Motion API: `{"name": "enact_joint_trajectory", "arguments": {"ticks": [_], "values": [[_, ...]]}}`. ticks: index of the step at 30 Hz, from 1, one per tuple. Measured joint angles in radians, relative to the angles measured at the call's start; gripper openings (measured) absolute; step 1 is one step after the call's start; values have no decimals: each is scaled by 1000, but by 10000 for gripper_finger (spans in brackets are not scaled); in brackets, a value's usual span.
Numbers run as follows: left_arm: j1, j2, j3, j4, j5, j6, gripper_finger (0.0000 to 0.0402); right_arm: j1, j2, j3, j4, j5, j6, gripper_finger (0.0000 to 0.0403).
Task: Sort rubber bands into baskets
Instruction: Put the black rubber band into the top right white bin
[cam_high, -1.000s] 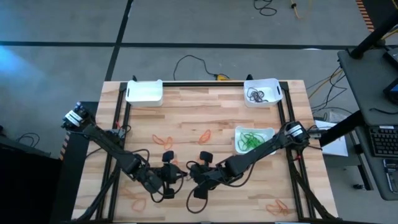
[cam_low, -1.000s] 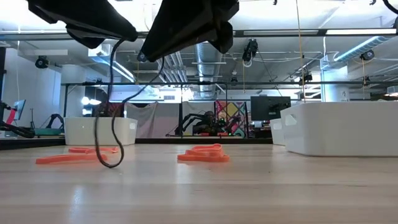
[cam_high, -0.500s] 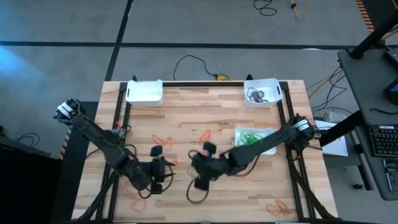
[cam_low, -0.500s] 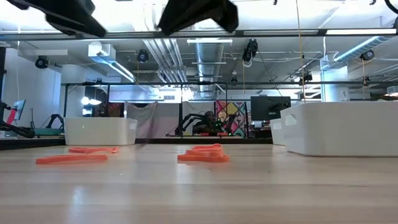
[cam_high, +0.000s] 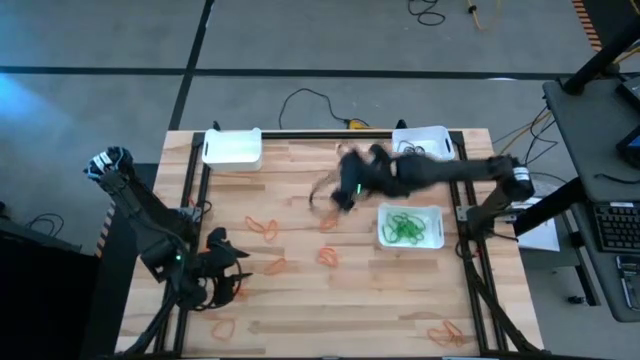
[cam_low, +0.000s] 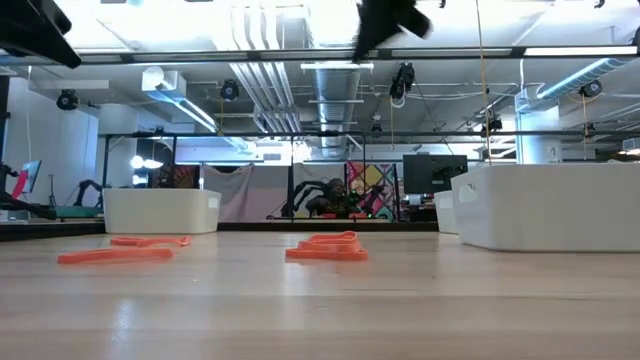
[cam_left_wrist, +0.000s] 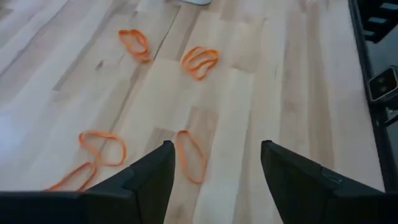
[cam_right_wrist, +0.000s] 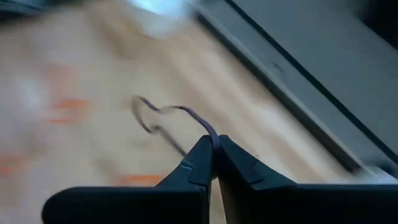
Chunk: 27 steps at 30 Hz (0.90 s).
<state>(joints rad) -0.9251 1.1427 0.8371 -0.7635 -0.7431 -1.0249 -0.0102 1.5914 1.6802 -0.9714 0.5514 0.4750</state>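
Note:
My right gripper (cam_high: 343, 188) hangs above the table's far middle, shut on a dark rubber band (cam_right_wrist: 163, 117) whose loop dangles beside it (cam_high: 320, 193). My left gripper (cam_left_wrist: 214, 167) is open over the near left of the table (cam_high: 228, 275), with an orange rubber band (cam_left_wrist: 191, 163) lying flat on the wood between and beyond its fingers. More orange bands (cam_high: 262, 228) lie flat on the table. Three white baskets stand on it: one far left (cam_high: 232, 148), one far right with dark bands (cam_high: 420, 146), one at the right with green bands (cam_high: 408, 226). My right gripper pinches the dark band at one spot of its loop (cam_right_wrist: 213, 138) between its two fingertips. The rest of the loop hangs slack beyond the fingers, lifted clear of the table.
Orange bands lie scattered at the middle (cam_high: 327, 257), the near left (cam_high: 222, 325) and the near right corner (cam_high: 445, 333). Black frame rails (cam_high: 195, 190) run along the table's left and right sides. A black cable (cam_high: 300, 98) lies on the floor beyond the far edge.
My right gripper has risen from the near middle and swung toward the far edge with the dark band, which now hangs clear of the table. My left gripper has drawn back from it toward the table's left edge and risen a little.

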Motion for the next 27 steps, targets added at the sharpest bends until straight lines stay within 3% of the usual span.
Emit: {"name": "enact_joint_trajectory", "arguments": {"ticks": [6, 10, 13, 17, 27], "values": [[-1, 5, 0, -14, -20, -6, 213, -289, -50, -1, -333, 18, 94, 12], [1, 5, 0, -9, -98, -6, 208, -454, -69, -21, -406, 78, 71, 12], [22, -11, 0, -60, -108, -5, 208, -561, -73, -70, -363, 71, -45, 12], [57, -72, 0, -130, -100, 14, 204, -683, -70, -170, -236, -21, -153, 12], [115, -162, 0, -210, -70, 4, 158, -815, -68, -557, 74, -161, -75, 12]]}}
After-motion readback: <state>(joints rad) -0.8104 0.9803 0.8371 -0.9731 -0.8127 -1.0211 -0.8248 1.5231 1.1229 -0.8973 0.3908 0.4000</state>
